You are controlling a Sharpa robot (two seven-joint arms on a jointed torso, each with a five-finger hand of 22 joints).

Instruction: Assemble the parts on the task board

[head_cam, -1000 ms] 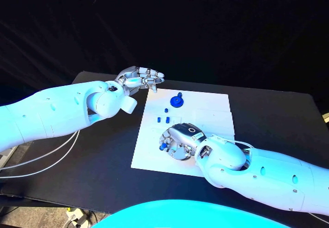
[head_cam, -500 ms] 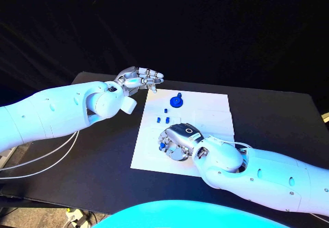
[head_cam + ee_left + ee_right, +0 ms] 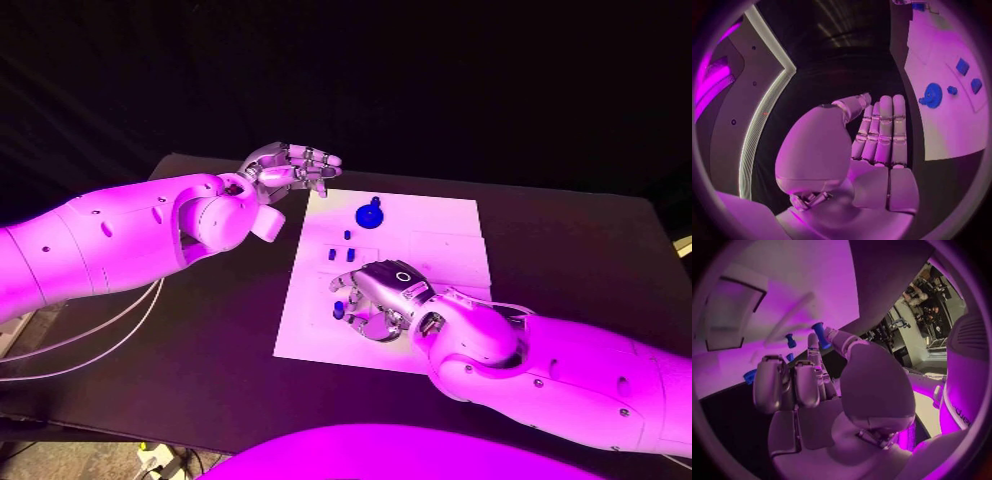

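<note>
The white task board (image 3: 433,230) lies in the middle of the black table. My right hand (image 3: 372,300) hangs over the board's near left part and holds its thumb and fingers open by a small blue peg (image 3: 820,335); the peg (image 3: 339,311) peeks out beside the hand. A round blue part with a knob (image 3: 371,214) sits at the board's far left, with small blue pegs (image 3: 348,233) just nearer. My left hand (image 3: 296,165) hovers off the board's far left corner, its fingers (image 3: 882,130) stretched side by side and holding nothing. The round part (image 3: 932,95) lies to the right of them.
Bare black table (image 3: 216,330) runs along the left of the board, under my left arm (image 3: 130,235). White cables (image 3: 87,335) hang off the table's left edge. The right half of the board shows shallow square recesses (image 3: 447,250).
My right hand has stayed in place with its fingers now opened from the peg. The left hand has stayed where it was.
</note>
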